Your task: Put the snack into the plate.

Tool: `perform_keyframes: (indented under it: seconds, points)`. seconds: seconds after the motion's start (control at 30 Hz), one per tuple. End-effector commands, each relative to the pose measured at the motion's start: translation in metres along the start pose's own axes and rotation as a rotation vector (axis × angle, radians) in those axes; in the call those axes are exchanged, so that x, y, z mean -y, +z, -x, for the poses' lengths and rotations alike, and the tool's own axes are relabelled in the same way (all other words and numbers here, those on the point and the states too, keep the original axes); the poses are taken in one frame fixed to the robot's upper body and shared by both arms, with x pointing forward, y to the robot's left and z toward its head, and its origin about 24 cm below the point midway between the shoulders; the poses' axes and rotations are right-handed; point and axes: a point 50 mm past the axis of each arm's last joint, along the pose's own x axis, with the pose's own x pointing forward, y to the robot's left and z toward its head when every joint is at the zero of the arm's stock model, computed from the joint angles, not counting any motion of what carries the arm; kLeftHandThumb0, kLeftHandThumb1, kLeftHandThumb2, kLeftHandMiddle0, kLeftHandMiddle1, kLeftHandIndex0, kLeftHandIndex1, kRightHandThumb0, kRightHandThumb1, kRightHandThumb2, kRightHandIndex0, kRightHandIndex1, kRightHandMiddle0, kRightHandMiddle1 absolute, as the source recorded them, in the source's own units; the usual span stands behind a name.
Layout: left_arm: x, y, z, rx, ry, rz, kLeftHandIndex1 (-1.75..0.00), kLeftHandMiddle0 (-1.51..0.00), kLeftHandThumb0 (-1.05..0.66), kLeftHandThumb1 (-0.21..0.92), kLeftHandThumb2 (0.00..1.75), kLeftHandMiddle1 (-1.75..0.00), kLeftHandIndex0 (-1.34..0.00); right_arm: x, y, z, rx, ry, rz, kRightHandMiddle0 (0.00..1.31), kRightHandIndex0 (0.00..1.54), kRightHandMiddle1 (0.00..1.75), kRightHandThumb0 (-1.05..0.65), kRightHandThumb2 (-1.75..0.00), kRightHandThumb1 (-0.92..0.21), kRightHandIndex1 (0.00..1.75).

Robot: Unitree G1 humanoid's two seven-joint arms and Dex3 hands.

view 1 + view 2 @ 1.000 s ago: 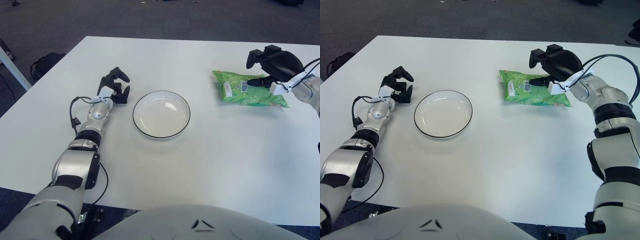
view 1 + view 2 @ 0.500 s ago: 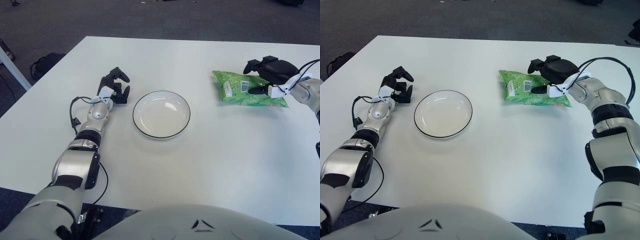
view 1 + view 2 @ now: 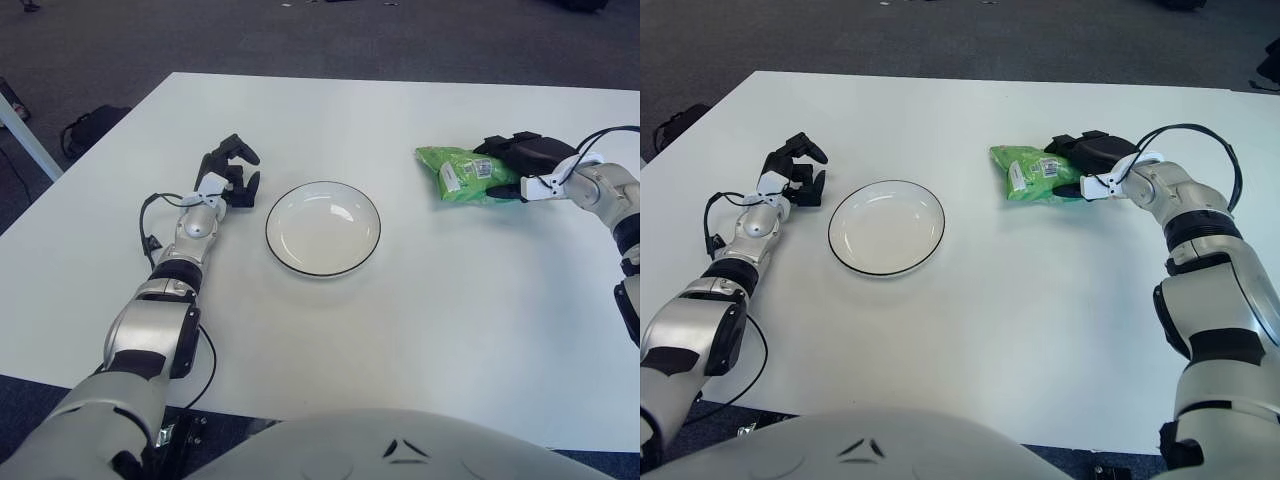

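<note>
**A:** Which step is the robot on?

**B:** The grasp. The right hand point(image 3: 1087, 160) sits on the crinkly green plastic snack bag point(image 3: 1025, 174), which lies on the white table point(image 3: 1040, 320) at the robot's right, well apart from the round white plate with a thin black rim point(image 3: 886, 227). Dark fingers point(image 3: 1066, 146) curl over the bag's far edge and a thumb presses in from the near side, so the hand appears clenched around the bag's right end. The bag looks bunched there, which fits a squeeze.

**A:** Is it off the table?

**B:** That cannot be told for sure. The bag seems to lie on the surface or barely above it, so B judges the lift as not yet made.

**A:** And the other hand?

**B:** The left hand point(image 3: 228, 172) shows just beside the plate, on its left, fingers loosely curled and grasping nothing. It takes no part.

**A:** What does the next move need?

**B:** A clean lift, then a carry leftward across the bare table to above the plate, which is empty. The bag is soft and held by one end, so it may droop or slip; a firm grip and a lift high enough to clear the rim would help. The release should come only once the bag is centred over the plate.
</note>
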Motion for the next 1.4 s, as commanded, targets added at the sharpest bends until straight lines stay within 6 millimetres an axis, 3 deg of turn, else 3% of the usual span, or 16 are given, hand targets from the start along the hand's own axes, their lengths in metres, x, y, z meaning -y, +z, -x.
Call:
perform_keyframes:
  seconds: [0.0, 0.37, 0.5, 0.53, 0.57, 0.6, 0.67, 0.73, 0.97, 1.13, 1.37]
  points:
    - [0.015, -0.031, 0.028, -0.134, -0.056, -0.017, -1.75, -1.28, -0.48, 0.31, 1.33, -1.75, -0.62, -0.015, 0.005, -0.003, 0.008, 0.068, -0.011, 0.0, 0.0, 0.56, -0.98, -0.85, -0.92, 0.13]
    - [0.014, -0.031, 0.028, -0.134, -0.052, -0.043, -1.75, -1.28, -0.49, 0.3, 1.33, -1.75, -0.62, -0.023, 0.008, -0.003, 0.018, 0.125, -0.008, 0.0, 0.04, 0.61, -0.98, -0.87, -0.92, 0.11]
    - [0.014, -0.03, 0.028, -0.131, -0.048, -0.044, -1.75, -1.27, -0.49, 0.3, 1.33, -1.75, -0.62, -0.023, 0.009, -0.003, 0.032, 0.109, -0.003, 0.0, 0.01, 1.13, -0.94, -0.8, -0.92, 0.78]
    - [0.014, -0.03, 0.028, -0.128, -0.046, -0.046, -1.75, -1.27, -0.49, 0.3, 1.33, -1.75, -0.63, -0.023, 0.01, -0.003, 0.035, 0.1, 0.001, 0.0, 0.01, 1.31, -0.89, -0.75, -0.92, 1.09]
    - [0.014, -0.03, 0.028, -0.123, -0.046, -0.051, -1.75, -1.27, -0.49, 0.3, 1.33, -1.75, -0.63, -0.025, 0.01, -0.003, 0.034, 0.067, 0.016, 0.0, 0.01, 1.38, -0.87, -0.73, -0.92, 1.2]
    - [0.014, -0.03, 0.028, -0.121, -0.046, -0.055, -1.75, -1.27, -0.49, 0.3, 1.34, -1.75, -0.63, -0.026, 0.01, -0.002, 0.033, 0.043, 0.027, 0.12, 0.17, 1.51, -0.56, -0.87, -0.76, 1.38]
    - [0.015, -0.03, 0.028, -0.119, -0.048, -0.059, -1.75, -1.26, -0.49, 0.29, 1.34, -1.75, -0.63, -0.03, 0.01, -0.002, 0.025, -0.024, 0.046, 0.26, 0.35, 1.63, -0.29, -1.03, -0.58, 1.5]
    - [0.015, -0.03, 0.028, -0.12, -0.049, -0.061, -1.75, -1.26, -0.49, 0.29, 1.35, -1.75, -0.63, -0.031, 0.01, -0.002, 0.02, -0.068, 0.05, 0.42, 0.53, 1.7, -0.12, -1.19, -0.4, 1.52]
    - [0.015, -0.031, 0.028, -0.132, -0.056, -0.043, -1.75, -1.26, -0.49, 0.3, 1.33, -1.75, -0.62, -0.032, 0.01, -0.001, 0.0, -0.207, -0.009, 0.56, 0.76, 1.74, -0.01, -1.43, -0.16, 1.52]
    - [0.015, -0.031, 0.028, -0.136, -0.058, -0.025, -1.75, -1.26, -0.48, 0.31, 1.32, -1.75, -0.62, -0.026, 0.01, 0.002, 0.015, -0.273, -0.051, 0.55, 0.8, 1.75, 0.0, -1.51, -0.11, 1.6]
    - [0.015, -0.03, 0.027, -0.138, -0.061, -0.022, -1.75, -1.26, -0.48, 0.32, 1.31, -1.75, -0.61, -0.015, 0.013, 0.003, 0.027, -0.385, -0.106, 0.53, 0.78, 1.75, 0.0, -1.51, -0.13, 1.65]
